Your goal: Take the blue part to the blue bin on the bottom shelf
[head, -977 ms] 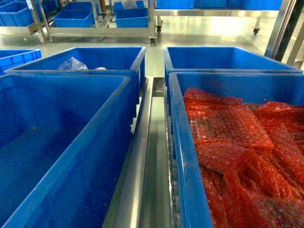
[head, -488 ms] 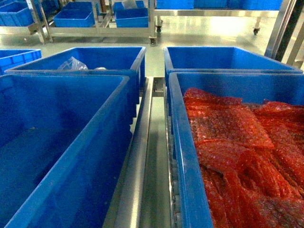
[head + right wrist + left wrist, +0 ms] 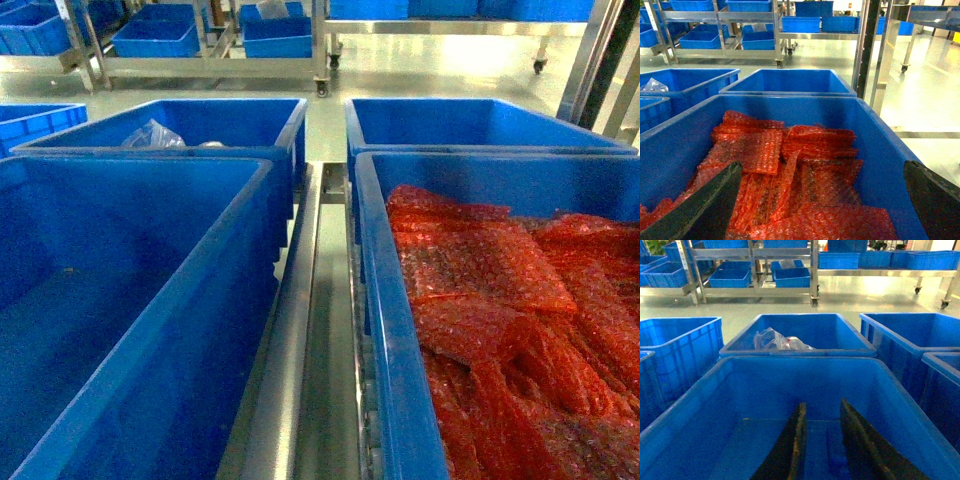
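Note:
An empty blue bin (image 3: pixel 200 330) fills the near left of the head view, standing on the bottom shelf, whose steel centre rail (image 3: pixel 300 330) runs between the bins. In the left wrist view my left gripper (image 3: pixel 822 402) hangs inside this blue bin (image 3: pixel 800 360), its dark fingers a narrow gap apart with the bin floor showing between them. A darker blue strip (image 3: pixel 836 455) lies beside the right finger; I cannot tell whether it is the blue part or a shadow. My right gripper (image 3: pixel 822 165) is wide open over red bubble-wrap bags (image 3: pixel 790 175). Neither gripper shows in the head view.
The near right bin (image 3: pixel 385 300) is filled with red bubble-wrap bags (image 3: pixel 500 300). Two more blue bins stand behind; the left one (image 3: pixel 250 110) holds a clear plastic bag (image 3: pixel 152 133). Wheeled steel racks (image 3: pixel 210 68) with blue bins stand across the floor. A steel post (image 3: pixel 867 45) rises at the right.

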Tool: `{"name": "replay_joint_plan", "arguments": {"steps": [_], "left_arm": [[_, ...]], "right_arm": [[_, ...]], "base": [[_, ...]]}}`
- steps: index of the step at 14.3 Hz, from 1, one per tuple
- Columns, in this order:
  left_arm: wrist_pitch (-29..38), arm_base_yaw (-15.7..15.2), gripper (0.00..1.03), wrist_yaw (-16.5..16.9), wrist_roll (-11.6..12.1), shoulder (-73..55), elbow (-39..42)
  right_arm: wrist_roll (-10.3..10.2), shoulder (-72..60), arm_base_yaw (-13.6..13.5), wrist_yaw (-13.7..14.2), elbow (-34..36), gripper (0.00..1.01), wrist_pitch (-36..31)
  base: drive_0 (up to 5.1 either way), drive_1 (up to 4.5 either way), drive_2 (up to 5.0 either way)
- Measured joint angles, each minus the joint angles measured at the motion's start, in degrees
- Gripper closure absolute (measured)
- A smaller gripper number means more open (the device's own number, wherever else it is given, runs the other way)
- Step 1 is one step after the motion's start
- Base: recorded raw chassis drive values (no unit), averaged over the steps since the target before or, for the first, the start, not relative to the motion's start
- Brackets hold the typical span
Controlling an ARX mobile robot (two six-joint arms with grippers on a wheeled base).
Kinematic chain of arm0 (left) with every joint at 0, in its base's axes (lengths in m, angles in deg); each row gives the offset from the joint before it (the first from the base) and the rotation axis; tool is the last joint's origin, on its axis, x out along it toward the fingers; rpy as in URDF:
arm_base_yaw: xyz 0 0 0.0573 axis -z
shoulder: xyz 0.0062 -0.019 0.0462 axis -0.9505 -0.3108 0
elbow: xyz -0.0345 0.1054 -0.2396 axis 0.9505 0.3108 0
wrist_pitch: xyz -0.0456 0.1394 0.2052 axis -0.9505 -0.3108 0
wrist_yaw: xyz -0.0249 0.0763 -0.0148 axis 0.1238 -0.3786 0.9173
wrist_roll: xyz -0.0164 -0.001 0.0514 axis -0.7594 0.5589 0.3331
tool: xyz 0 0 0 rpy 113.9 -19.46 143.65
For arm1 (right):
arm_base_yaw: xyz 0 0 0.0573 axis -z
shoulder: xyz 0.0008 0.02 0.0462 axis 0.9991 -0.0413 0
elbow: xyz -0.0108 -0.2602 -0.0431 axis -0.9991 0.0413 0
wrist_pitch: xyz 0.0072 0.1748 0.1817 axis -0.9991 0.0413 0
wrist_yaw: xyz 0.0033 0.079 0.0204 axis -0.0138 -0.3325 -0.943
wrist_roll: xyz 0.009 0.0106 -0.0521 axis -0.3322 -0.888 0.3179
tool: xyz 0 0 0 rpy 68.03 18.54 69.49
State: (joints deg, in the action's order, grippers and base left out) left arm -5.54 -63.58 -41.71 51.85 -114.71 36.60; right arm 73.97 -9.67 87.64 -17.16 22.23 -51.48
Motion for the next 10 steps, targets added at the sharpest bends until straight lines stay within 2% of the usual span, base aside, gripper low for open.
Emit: {"name": "replay_joint_plan", "arguments": {"steps": [1, 2, 4, 5, 6, 8, 9, 10], "left_arm": [[-0.74, -0.92, 0.94, 0.96, 0.02, 2.25, 1.38], [-1.95, -1.79, 1.01, 1.73, 0.07, 4.24, 2.51], [-4.72, -3.89, 1.01, 3.98, 0.04, 9.20, 4.74], [-6.16, -7.63, 1.01, 7.89, 0.11, 11.63, 5.66], [-7.74, -8.66, 1.01, 7.63, 0.04, 13.79, 6.34], [-10.93, -8.22, 1.01, 8.48, 0.09, 18.12, 7.37], [-7.82, -8.20, 1.01, 8.44, 0.09, 18.62, 9.09], [-10.84, -8.20, 1.01, 8.48, 0.09, 20.02, 9.44]], "right_arm": [[-0.02, 0.00, 0.00, 0.00, 0.00, 0.03, -0.02], [0.00, 0.00, 0.00, 0.00, 0.00, 0.03, 0.00], [0.00, 0.00, 0.00, 0.00, 0.00, 0.03, 0.00], [0.00, 0.00, 0.00, -0.02, 0.00, 0.03, -0.04], [0.00, 0.00, 0.00, 0.02, 0.00, 0.03, -0.02], [0.00, 0.00, 0.00, 0.00, 0.00, 0.03, -0.02], [0.00, 0.00, 0.00, 0.00, 0.00, 0.03, 0.00], [0.00, 0.00, 0.00, 0.00, 0.00, 0.03, 0.00]], "base": [[0.0, 0.00, 0.0], [0.0, 0.00, 0.0], [0.0, 0.00, 0.0], [0.0, 0.00, 0.0], [0.0, 0.00, 0.0], [0.0, 0.00, 0.0], [0.0, 0.00, 0.0], [0.0, 0.00, 0.0]]}}
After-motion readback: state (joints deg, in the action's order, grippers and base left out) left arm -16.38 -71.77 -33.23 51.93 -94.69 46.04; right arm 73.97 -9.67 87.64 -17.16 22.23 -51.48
